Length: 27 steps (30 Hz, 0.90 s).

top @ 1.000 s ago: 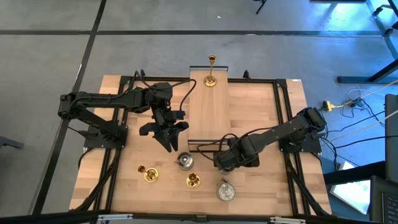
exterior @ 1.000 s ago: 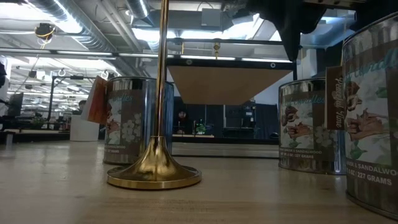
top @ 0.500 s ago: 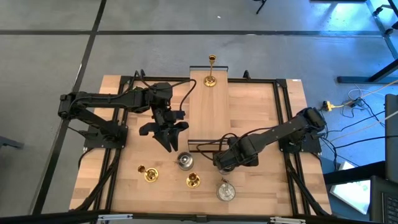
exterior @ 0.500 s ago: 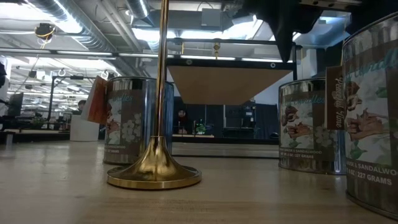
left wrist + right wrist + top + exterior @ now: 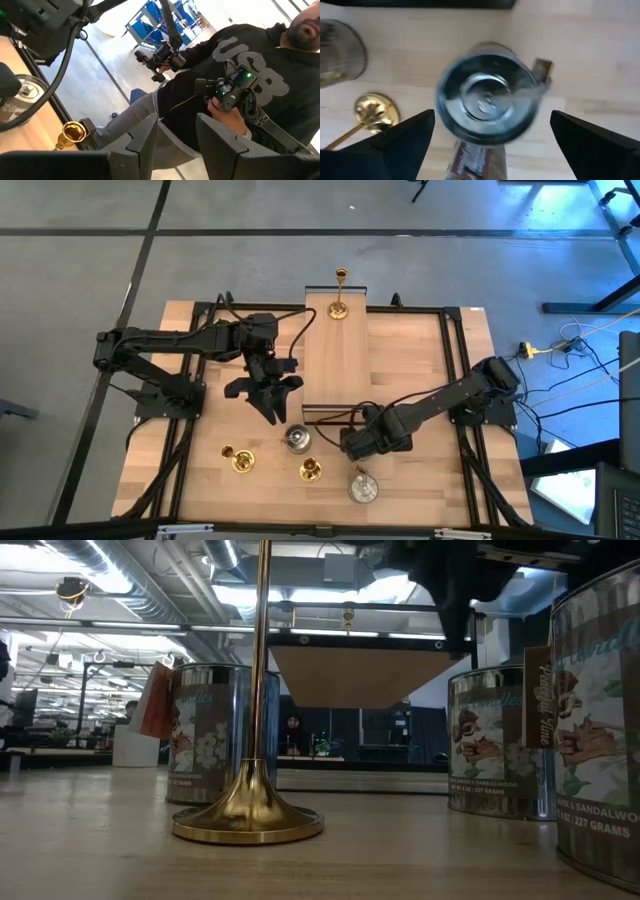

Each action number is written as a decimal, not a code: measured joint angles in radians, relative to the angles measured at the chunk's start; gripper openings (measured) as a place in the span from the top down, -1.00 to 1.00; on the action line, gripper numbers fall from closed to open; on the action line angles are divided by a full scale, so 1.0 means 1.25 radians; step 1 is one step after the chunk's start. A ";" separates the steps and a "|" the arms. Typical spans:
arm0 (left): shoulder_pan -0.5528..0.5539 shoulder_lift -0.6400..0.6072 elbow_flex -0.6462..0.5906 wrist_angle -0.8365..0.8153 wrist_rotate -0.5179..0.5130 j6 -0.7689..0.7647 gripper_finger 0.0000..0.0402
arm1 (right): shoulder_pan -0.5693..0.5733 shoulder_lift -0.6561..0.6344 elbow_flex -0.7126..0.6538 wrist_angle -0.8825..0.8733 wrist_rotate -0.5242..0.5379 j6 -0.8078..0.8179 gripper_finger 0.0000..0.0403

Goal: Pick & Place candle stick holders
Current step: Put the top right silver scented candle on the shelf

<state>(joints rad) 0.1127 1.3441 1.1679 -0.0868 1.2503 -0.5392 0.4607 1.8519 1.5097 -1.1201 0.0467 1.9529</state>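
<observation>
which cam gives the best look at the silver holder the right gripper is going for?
Right wrist view: the silver holder sits between the open right gripper fingers, seen from above, slightly blurred. High view hides it under the right gripper. The low view's silver tins can't be matched to it; left wrist view doesn't clearly show it.

In the low view we see the brass holder (image 5: 250, 790) only up to the picture's top edge, where its stem is cut off. The silver tin (image 5: 605, 730) at the right edge is also cut, its label only half readable. A dark arm overhead is cropped by the top edge, and it is the right one.

In the right wrist view the silver holder (image 5: 489, 90) is blurred, so its label cannot be read. Another silver one (image 5: 339, 50) runs off the edge.

In the left wrist view the person (image 5: 240, 75) is cut off by the frame, and what the hand (image 5: 231, 112) holds is unclear to us.
</observation>
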 joint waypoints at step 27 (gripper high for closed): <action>-0.154 -0.004 0.000 0.115 -0.151 0.182 0.35 | 0.025 -0.005 0.069 0.000 0.095 -0.136 -0.99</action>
<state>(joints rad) -0.0803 1.3388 1.1679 0.0570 1.0619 -0.3112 0.4922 1.8462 1.5959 -1.1196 0.1652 1.7828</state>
